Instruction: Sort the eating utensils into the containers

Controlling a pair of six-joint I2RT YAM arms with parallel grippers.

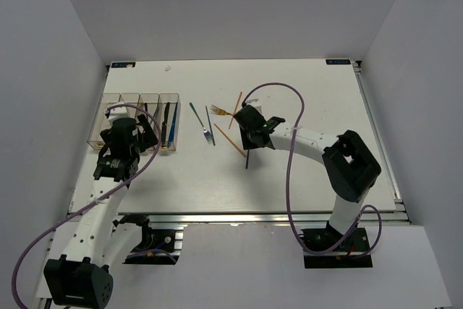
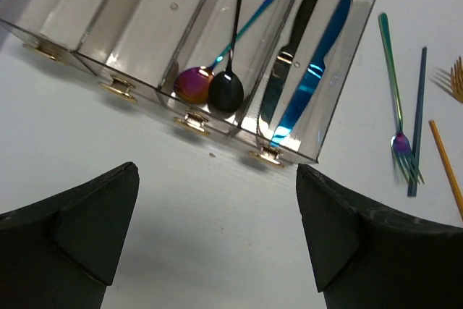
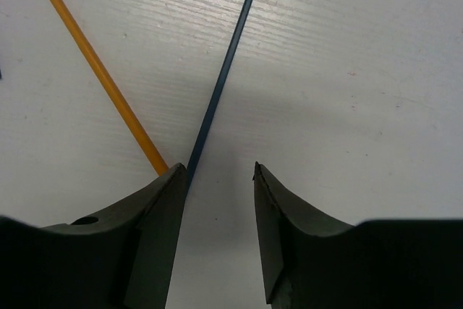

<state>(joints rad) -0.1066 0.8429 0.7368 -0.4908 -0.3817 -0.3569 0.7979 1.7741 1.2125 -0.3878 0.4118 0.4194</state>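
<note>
**A:** Start big. What's on the table (image 1: pixel 304 179)?

**B:** The containers (image 1: pixel 101 117) sit at its left end, four clear bins in a row. The left gripper (image 2: pixel 217 236) hangs just in front of them, spread wide and holding nothing. The right gripper (image 3: pixel 217 208) is down near the middle of the table, among the loose pieces.

**A:** What's already sorted?

**B:** One bin has a purple spoon (image 2: pixel 192 83) and a black spoon (image 2: pixel 226 90). The end bin beside it has a black knife (image 2: pixel 289 56) and a blue knife (image 2: pixel 311 70). What the left wrist view shows of the other two bins has nothing in it.

**A:** And what's still out?

**B:** A teal fork (image 2: pixel 394 85), a gold fork (image 1: pixel 223 111), orange sticks (image 3: pixel 101 77), and two dark blue sticks. One blue stick lies beside the teal fork.

**A:** And the other?

**B:** That blue stick (image 3: pixel 217 92) lies flat on the table, running between the right gripper's fingers. The jaws stand about half apart. One finger (image 3: pixel 145 236) touches the stick and the other is clear of it, so I'd say nothing is gripped yet.

**A:** So the step in hand is picking up that stick?

**B:** I think so. The next move needs the jaws to pinch it squarely without rolling it, and without catching the orange stick just beside it. Then it has to be lifted level and carried across to an unfilled bin.
</note>
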